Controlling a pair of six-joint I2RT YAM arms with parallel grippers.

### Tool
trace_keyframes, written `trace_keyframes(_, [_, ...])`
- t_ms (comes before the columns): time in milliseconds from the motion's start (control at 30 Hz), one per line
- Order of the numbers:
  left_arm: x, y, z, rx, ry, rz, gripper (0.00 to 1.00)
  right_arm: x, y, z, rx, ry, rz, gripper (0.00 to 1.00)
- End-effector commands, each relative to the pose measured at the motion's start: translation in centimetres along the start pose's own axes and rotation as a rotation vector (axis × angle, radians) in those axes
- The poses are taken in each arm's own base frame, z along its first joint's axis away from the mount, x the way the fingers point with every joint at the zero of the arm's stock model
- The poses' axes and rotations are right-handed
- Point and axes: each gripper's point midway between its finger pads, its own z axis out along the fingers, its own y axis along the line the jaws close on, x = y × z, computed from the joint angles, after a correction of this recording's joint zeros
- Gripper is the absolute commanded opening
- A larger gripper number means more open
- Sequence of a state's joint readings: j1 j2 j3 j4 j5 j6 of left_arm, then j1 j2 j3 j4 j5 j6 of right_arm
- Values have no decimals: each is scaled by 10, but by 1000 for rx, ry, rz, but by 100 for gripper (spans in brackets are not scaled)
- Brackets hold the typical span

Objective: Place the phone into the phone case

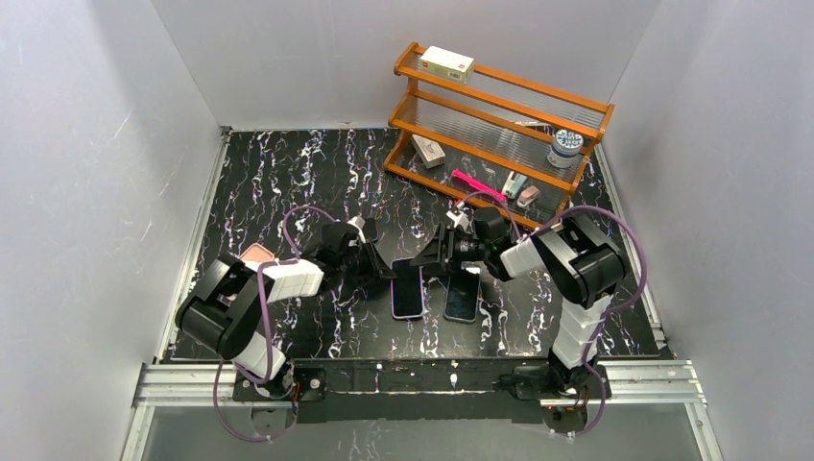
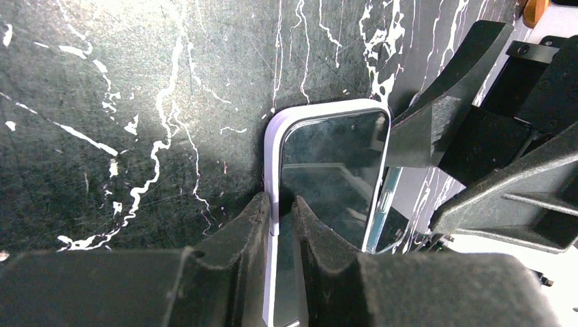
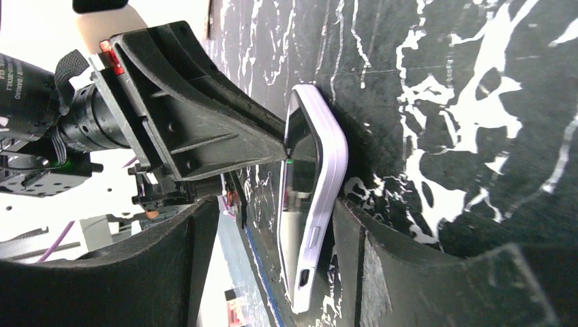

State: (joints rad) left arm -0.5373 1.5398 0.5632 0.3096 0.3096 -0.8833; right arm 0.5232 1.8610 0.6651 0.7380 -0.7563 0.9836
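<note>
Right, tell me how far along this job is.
Done, apparently: the phone, dark and glossy, fills the lavender case. In hand: the left gripper pinches the case's rim; the right gripper straddles it, open. Left: confirming every corner is seated, which isn't visible, then releasing.

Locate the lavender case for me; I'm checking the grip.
Top view: the case lies front-centre on the table, its edge pinched by the left pincer.
</note>
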Motion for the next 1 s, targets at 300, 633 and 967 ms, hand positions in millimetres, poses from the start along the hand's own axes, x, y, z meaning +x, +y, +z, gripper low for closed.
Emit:
trace_keyframes(300, [16, 9, -4, -16, 36, -11, 17, 10, 22, 16, -85, 106, -71, 60])
trace_keyframes(633, [-8, -28, -44, 85, 5, -16, 33, -9, 49, -15, -10, -80, -362, 1])
trace_keyframes(967, [-28, -103, -116, 314, -32, 350, 54, 43, 74, -50, -170, 13, -551, 1])
